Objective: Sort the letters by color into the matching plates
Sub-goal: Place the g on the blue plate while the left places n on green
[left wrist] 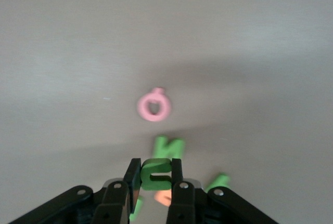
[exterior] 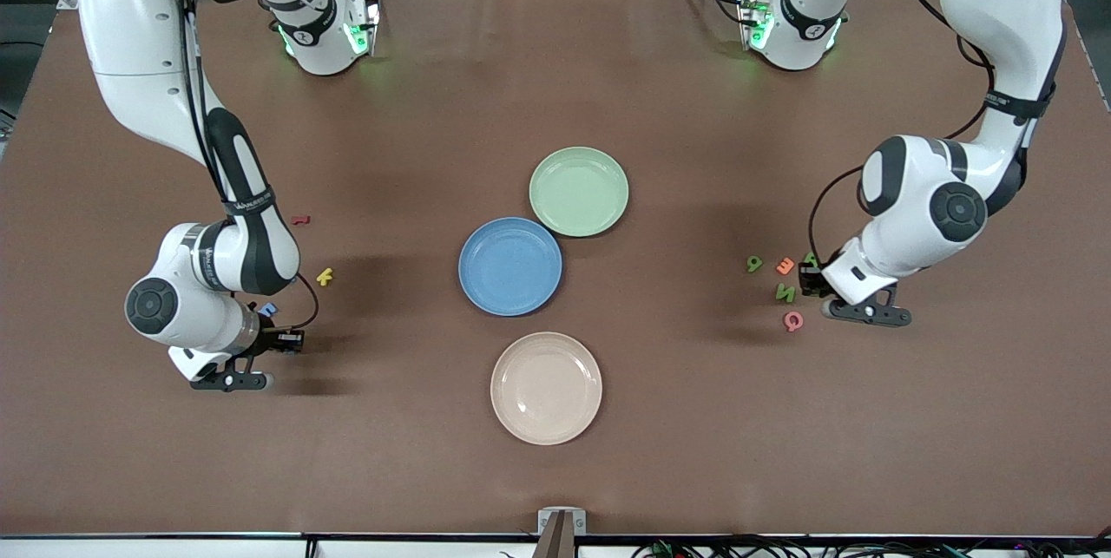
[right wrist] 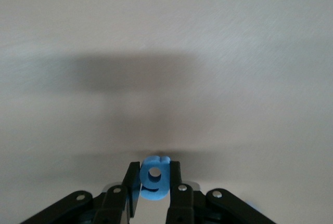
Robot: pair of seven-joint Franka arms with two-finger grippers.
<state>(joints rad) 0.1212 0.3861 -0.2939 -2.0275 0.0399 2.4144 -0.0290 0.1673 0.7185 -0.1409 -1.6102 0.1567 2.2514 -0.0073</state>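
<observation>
In the left wrist view my left gripper [left wrist: 156,165] is shut on a green letter [left wrist: 155,171], well above the table. It hangs over a cluster at the left arm's end: a green 9 [exterior: 754,263], an orange E [exterior: 785,265], a green N [exterior: 785,292] and a pink Q [exterior: 792,320]. My right gripper [right wrist: 155,168] is shut on a blue letter [right wrist: 154,181] over bare table at the right arm's end. A yellow K [exterior: 325,276], a dark red letter [exterior: 299,219] and another blue letter [exterior: 268,309] lie close to it. The pale green plate [exterior: 579,191] and blue plate [exterior: 510,265] sit mid-table.
A cream plate [exterior: 546,387] lies nearer to the front camera than the blue plate. The three plates hold nothing. Both arm bases stand along the table's edge farthest from the front camera.
</observation>
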